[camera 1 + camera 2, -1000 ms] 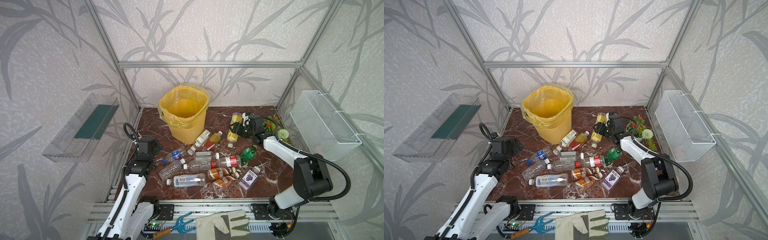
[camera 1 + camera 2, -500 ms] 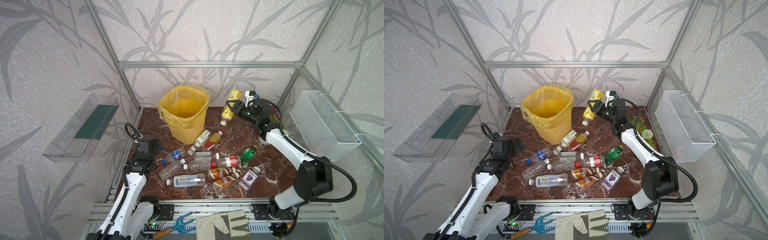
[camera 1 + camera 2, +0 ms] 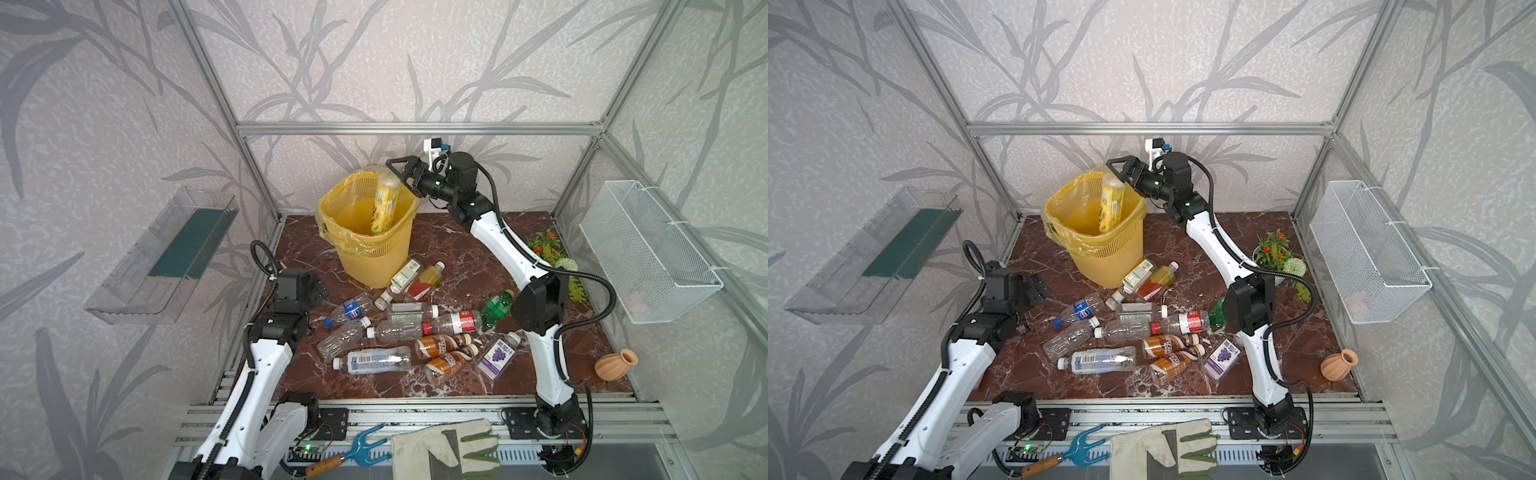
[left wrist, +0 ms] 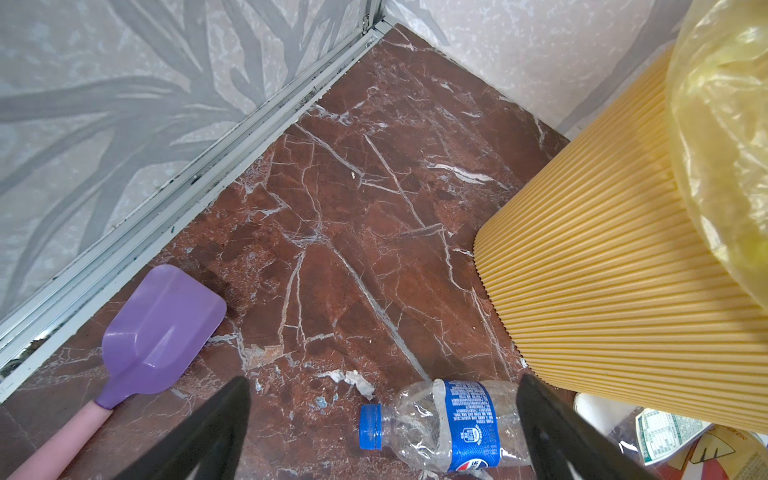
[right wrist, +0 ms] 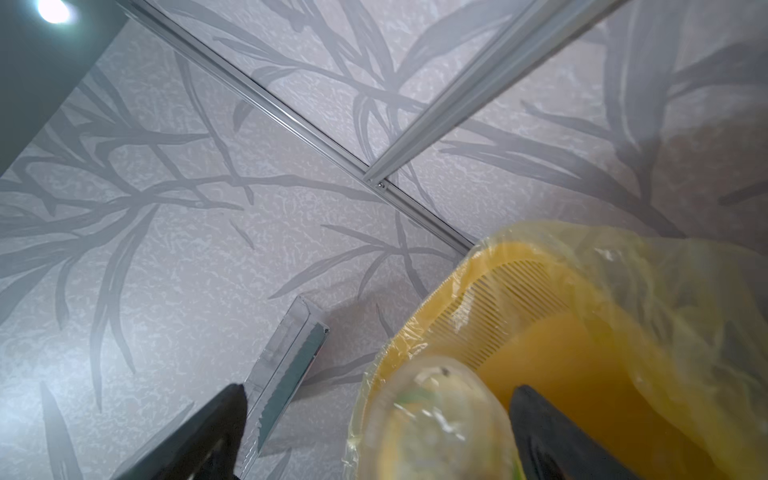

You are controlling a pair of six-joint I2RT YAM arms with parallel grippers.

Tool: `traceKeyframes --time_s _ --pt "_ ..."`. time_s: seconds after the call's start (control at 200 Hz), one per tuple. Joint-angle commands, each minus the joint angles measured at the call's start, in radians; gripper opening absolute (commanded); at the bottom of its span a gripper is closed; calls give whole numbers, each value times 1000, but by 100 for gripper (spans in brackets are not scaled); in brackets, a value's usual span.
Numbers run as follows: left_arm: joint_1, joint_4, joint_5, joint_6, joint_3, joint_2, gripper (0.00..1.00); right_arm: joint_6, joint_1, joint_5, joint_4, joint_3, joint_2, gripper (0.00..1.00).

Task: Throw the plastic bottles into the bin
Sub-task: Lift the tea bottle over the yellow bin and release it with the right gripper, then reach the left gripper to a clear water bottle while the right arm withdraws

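Note:
The yellow bin (image 3: pixel 376 253) (image 3: pixel 1108 257) stands at the back of the marble floor. My right gripper (image 3: pixel 395 172) (image 3: pixel 1115 171) hangs open just above the bin's right rim. A yellow-labelled bottle (image 3: pixel 384 203) (image 3: pixel 1112 205) is free of the gripper and falls upright into the bin. The right wrist view shows that bottle (image 5: pixel 432 419), blurred, between the spread fingers (image 5: pixel 540 419) over the bin (image 5: pixel 540 332). Several plastic bottles (image 3: pixel 399 328) lie on the floor in front of the bin. My left gripper (image 3: pixel 316 289) (image 4: pixel 382 380) is open low over a blue-labelled bottle (image 4: pixel 453 424).
A purple spatula (image 4: pixel 158 328) lies near the left wall rail. A clay vase (image 3: pixel 615 365) and a potted plant (image 3: pixel 548 249) sit on the right. A white wire basket (image 3: pixel 648 249) and a clear tray (image 3: pixel 166 253) hang on the side walls. A glove (image 3: pixel 444 449) lies at the front.
My right arm carried the yellow-labelled bottle up from the floor to above the bin, then its jaws opened and the bottle dropped. The left arm barely moved.

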Motion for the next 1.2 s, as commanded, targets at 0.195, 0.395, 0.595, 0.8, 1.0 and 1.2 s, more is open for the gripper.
traceKeyframes --time_s 0.195,0.395,0.595,0.8,1.0,1.2 --pt "6 -49 -1 9 13 -44 99 -189 -60 61 -111 -163 -251 99" --pt "3 -69 16 -34 -2 -89 99 -267 -103 85 79 -674 -562 99" --pt "-11 -72 69 -12 -27 -133 99 -326 -171 77 194 -1120 -774 99" --pt "-194 -77 -26 36 -29 -152 99 -397 -231 125 154 -1400 -920 99" --pt "-524 -105 -219 126 29 -83 99 -380 -296 227 98 -1577 -1057 99" --pt "-867 -100 -399 278 80 47 99 -373 -326 327 -17 -1659 -1191 99"
